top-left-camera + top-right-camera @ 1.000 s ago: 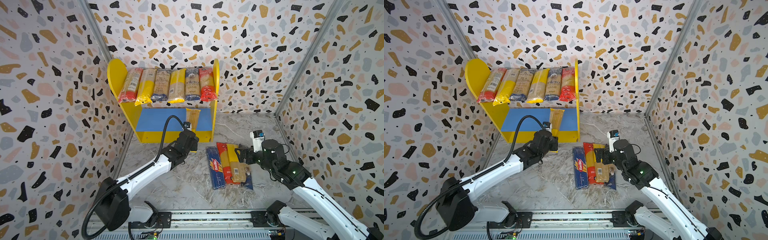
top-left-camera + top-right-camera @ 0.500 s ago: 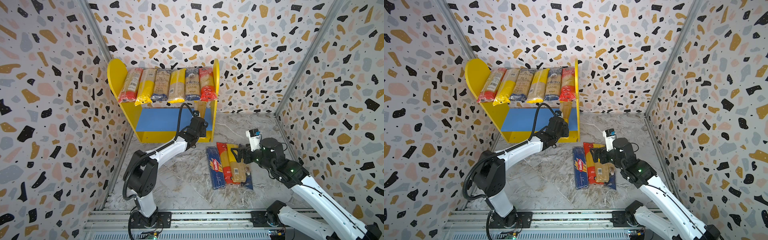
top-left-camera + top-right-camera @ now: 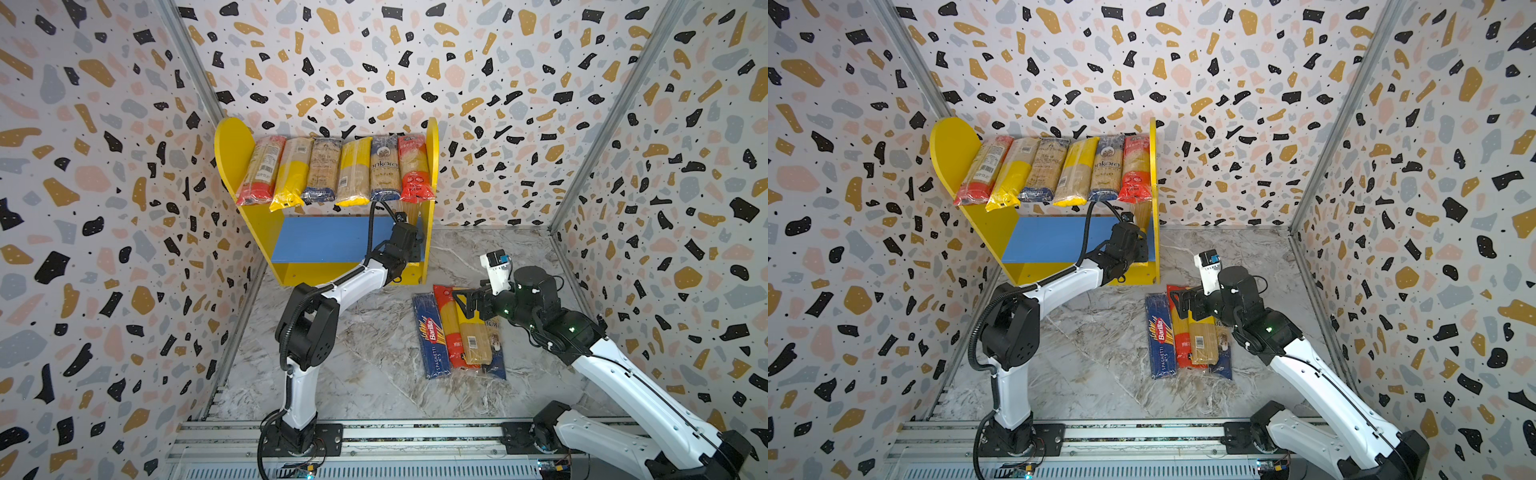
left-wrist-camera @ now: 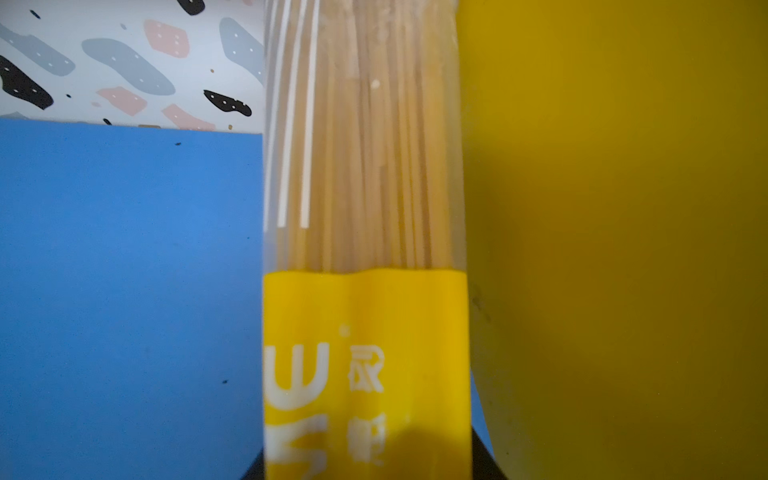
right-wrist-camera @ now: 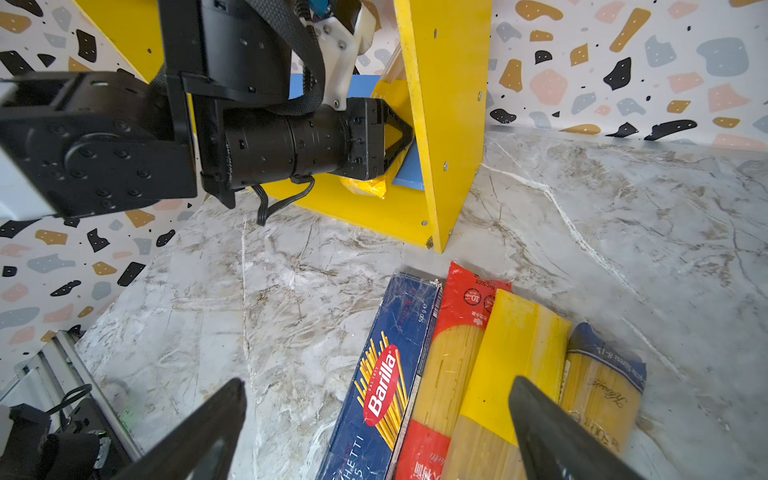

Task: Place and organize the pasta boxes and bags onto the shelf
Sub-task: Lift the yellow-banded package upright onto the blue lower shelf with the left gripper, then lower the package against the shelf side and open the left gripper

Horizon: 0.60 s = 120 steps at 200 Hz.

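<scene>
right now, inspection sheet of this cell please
surface: marble table, no spills seen
job's things: six bags on top of the shelf; Barilla box, red bag, blue bag side by side on the table, yellow bag on top
clutter: nothing seen
grippers: left gripper shut on held bag at the lower tier's right end; right gripper open over the table packs
cables: black cable loops up from the left wrist
surroundings: terrazzo walls, front rail

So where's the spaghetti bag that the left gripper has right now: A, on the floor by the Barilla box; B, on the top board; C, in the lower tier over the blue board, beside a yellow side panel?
C: the left gripper holds the yellow-printed bag over the blue board, close beside the yellow side panel.
</scene>
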Each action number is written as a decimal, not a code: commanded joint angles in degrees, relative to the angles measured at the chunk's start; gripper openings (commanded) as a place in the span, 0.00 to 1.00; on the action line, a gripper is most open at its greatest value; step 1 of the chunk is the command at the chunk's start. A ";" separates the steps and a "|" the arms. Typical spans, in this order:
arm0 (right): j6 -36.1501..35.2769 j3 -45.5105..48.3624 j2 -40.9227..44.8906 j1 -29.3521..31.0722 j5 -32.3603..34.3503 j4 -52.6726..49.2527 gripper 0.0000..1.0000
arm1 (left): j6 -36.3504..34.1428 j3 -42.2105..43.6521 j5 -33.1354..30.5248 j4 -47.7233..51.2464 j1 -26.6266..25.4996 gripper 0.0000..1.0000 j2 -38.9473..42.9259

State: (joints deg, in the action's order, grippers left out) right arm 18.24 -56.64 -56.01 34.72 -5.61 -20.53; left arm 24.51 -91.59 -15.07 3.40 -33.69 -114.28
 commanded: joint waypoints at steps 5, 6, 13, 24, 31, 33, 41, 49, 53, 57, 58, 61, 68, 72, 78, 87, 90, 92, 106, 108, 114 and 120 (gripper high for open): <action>-1.25 -2.88 -0.15 -0.13 0.22 0.60 0.99 | 0.35 -5.01 1.03 -9.39 0.29 0.00 0.55; -1.22 -2.87 -0.20 -0.11 0.23 0.59 0.99 | 0.36 -5.05 1.06 -9.38 0.29 0.00 0.50; -1.21 -3.01 -0.29 -0.16 0.64 0.33 0.99 | 0.51 -5.40 1.34 -9.34 0.28 0.00 0.12; -1.25 -3.21 -0.33 -0.09 1.54 -0.01 0.99 | 0.86 -5.86 1.87 -9.29 0.38 0.00 -0.39; -1.23 -3.41 -0.23 -0.11 2.03 -0.35 0.99 | 1.17 -6.13 2.04 -9.05 0.38 0.00 -0.68; -1.27 -3.44 -0.20 -0.14 2.14 -0.44 0.99 | 1.22 -6.18 2.06 -9.05 0.38 0.00 -0.75; -1.21 -3.41 -0.16 -0.16 2.49 -0.62 0.99 | 1.33 -6.37 2.44 -9.01 0.34 0.00 -0.93; -1.18 -3.46 0.02 -0.21 2.75 -0.77 0.99 | 1.33 -6.41 2.69 -8.89 0.38 0.09 -1.03; -1.18 -3.44 0.02 -0.21 2.71 -0.94 0.99 | 1.39 -6.36 2.68 -8.85 0.43 0.19 -1.01; -1.19 -3.39 0.11 -0.18 2.72 -0.91 0.99 | 1.43 -6.30 2.64 -8.85 0.38 0.29 -1.03; -1.19 -3.39 0.11 -0.22 2.71 -0.91 0.99 | 1.42 -6.31 2.66 -8.85 0.38 0.31 -1.03; -1.17 -3.43 0.18 -0.16 2.71 -1.03 0.99 | 1.42 -6.17 2.63 -8.76 0.38 0.37 -0.97; -1.10 -3.30 0.30 -0.18 2.78 -1.04 0.99 | 1.43 -5.99 2.69 -8.62 0.38 0.51 -0.77; -1.13 -3.30 0.39 -0.21 2.80 -1.11 0.99 | 1.38 -5.82 2.74 -8.67 0.38 0.58 -0.69; -1.09 -3.30 0.53 -0.22 2.82 -1.17 0.99 | 1.41 -5.51 2.70 -8.59 0.38 0.66 -0.45; -1.07 -3.28 0.62 -0.18 2.84 -1.26 0.99 | 1.26 -5.06 2.99 -8.54 0.38 0.73 -0.08; -1.09 -3.30 0.66 -0.19 2.92 -1.37 0.99 | 1.24 -4.89 3.11 -8.36 0.38 0.75 0.02; -1.10 -3.30 0.71 -0.16 2.98 -1.36 0.99 | 1.24 -4.82 3.12 -8.31 0.38 0.75 0.09; -1.08 -3.45 0.90 -0.20 2.98 -1.44 0.99 | 1.33 -3.47 3.46 -8.31 0.38 0.82 1.14; -1.03 -3.40 0.88 -0.21 3.00 -1.50 0.99 | 1.28 -3.08 3.58 -8.56 0.38 0.83 1.33; -1.03 -3.47 0.92 -0.19 3.04 -1.59 0.99 | 1.28 -1.99 4.09 -9.09 0.38 0.85 2.00; -0.99 -3.58 0.98 -0.21 3.05 -1.68 0.99 | 1.37 -0.95 4.15 -9.49 0.38 0.87 2.73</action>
State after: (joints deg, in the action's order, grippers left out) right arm 17.63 -57.56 -56.58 34.72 -3.25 -21.12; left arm 26.02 -94.19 -12.73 1.04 -32.99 -115.77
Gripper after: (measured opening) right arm 0.989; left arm 0.842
